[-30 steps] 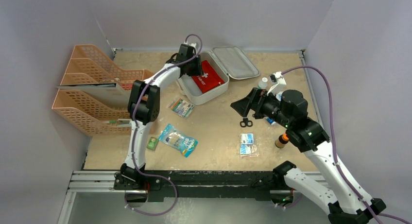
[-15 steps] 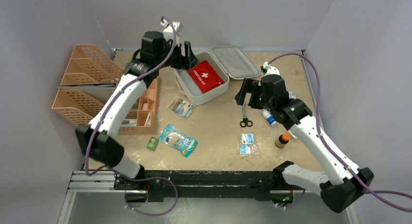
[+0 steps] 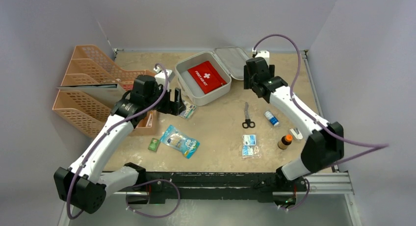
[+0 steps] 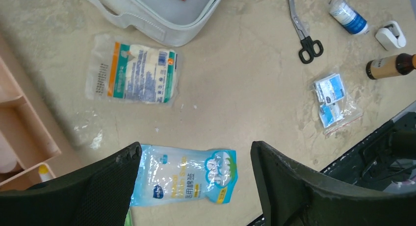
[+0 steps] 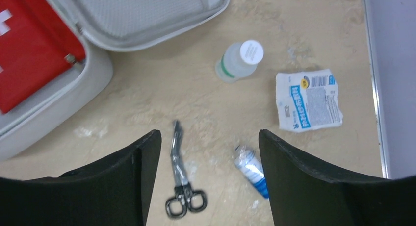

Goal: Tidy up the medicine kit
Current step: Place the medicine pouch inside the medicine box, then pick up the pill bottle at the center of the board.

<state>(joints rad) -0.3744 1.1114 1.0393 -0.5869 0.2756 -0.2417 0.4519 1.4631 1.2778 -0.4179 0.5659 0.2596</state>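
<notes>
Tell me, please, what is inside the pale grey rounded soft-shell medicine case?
A flat red pouch with a white cross lies in the open base of the pale grey soft-shell medicine case, bare lining beside it. Anything beneath the pouch is covered.

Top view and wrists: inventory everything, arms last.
medicine kit: 1, grey-white, back centre
pouch: 1, red, in kit
file trays: 1 set, orange, left
scissors: 1, black-handled, centre-right
flat packet: 1, white-green, beside kit
blue packet: 1, blue-white, near centre
small pack: 1, green, near-left
tube: 1, white-blue, by scissors
brown bottle: 1, brown, near right
clear bottle: 1, clear, beside lid
sachet bag: 1, clear, near scissors
torn packet: 1, white-blue, right edge
left gripper: black, jaws open
right gripper: black, jaws open
</notes>
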